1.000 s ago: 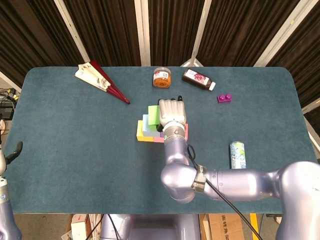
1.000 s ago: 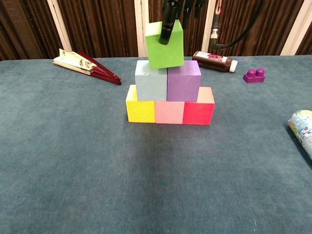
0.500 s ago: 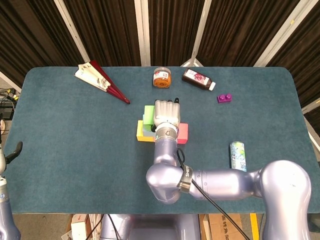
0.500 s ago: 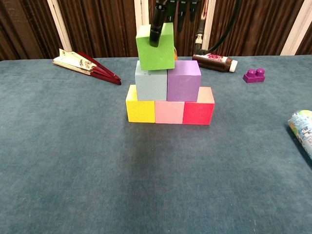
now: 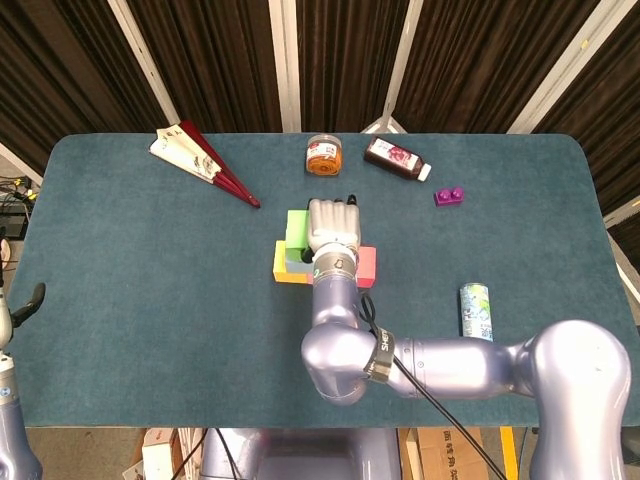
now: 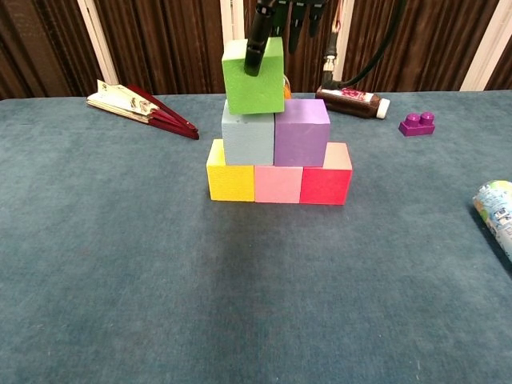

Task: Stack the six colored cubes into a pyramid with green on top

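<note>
While the right robot hand (image 5: pixel 331 222) grips it, the green cube (image 6: pixel 254 76) sits tilted.

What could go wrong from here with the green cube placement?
1. The green cube, held by the right hand, sits mostly over the light blue cube, not centred on the seam with the purple cube; released, it may tip.
2. Correcting sideways could shove the middle row off the bottom row.

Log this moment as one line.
right hand holds green cube | over light blue cube, off-centre | pyramid unfinished | left hand partly in view
</note>
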### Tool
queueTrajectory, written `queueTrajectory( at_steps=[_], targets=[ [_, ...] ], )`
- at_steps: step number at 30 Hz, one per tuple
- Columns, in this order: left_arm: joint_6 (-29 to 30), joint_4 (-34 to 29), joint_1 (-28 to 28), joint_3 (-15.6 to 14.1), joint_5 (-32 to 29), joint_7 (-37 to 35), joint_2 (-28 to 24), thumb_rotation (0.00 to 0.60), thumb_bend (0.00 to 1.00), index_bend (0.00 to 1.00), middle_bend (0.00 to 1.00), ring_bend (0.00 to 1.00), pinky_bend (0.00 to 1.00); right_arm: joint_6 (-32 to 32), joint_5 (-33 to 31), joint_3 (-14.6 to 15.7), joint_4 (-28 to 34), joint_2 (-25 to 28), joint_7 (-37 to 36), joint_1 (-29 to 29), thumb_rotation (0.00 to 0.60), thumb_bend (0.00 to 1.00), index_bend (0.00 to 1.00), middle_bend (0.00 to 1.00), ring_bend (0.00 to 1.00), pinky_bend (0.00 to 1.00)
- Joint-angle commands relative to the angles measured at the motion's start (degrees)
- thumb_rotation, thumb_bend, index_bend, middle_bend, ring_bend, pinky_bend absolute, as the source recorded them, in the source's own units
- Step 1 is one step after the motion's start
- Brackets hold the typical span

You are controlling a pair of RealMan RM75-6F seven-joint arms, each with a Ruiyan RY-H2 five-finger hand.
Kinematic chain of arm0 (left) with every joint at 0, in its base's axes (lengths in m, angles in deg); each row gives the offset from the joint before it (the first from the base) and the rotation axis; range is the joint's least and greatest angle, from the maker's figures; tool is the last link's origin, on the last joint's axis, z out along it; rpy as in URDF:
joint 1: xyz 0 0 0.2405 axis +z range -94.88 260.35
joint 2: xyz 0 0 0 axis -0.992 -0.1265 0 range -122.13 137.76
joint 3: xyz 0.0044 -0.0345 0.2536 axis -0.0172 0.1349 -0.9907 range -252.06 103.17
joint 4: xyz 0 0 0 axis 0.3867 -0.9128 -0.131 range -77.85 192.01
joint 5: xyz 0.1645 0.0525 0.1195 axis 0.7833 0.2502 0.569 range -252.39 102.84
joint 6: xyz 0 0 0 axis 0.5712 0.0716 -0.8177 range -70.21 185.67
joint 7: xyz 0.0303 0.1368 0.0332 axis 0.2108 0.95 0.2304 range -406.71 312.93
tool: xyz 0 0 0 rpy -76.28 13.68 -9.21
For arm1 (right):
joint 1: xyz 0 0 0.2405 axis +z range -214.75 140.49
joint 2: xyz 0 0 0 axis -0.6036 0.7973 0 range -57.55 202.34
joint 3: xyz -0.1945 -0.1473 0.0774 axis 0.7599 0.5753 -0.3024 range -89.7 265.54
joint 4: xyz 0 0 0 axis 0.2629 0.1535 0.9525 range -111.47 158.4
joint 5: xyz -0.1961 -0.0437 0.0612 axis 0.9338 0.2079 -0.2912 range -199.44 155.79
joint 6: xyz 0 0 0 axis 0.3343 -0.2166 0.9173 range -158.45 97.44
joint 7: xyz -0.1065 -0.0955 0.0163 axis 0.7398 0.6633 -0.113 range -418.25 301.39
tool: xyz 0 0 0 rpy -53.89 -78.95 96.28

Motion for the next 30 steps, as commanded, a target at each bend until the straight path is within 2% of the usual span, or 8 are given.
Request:
queueTrajectory(
  at_steps=[1, 30],
  targets=[
    [0.11, 0.02, 0.02, 0.01, 0.01, 0.17, 0.06, 0.600, 0.31, 0.09, 0.02, 0.00, 0.00, 0.25, 0.30, -0.19, 0.34, 0.28, 0.13, -0.52, 0.600, 0.35, 0.38, 0.37, 0.18, 0.00],
    [0.60, 0.05, -0.02, -0.11, 0.39, 1.62, 0.65, 0.600, 0.31, 0.09, 0.02, 0.00, 0.00, 2.82, 1.32, -0.80, 2.66, 1.73, 0.60, -5.07, 0.600, 0.35, 0.38, 0.36, 0.15, 0.00]
  ],
)
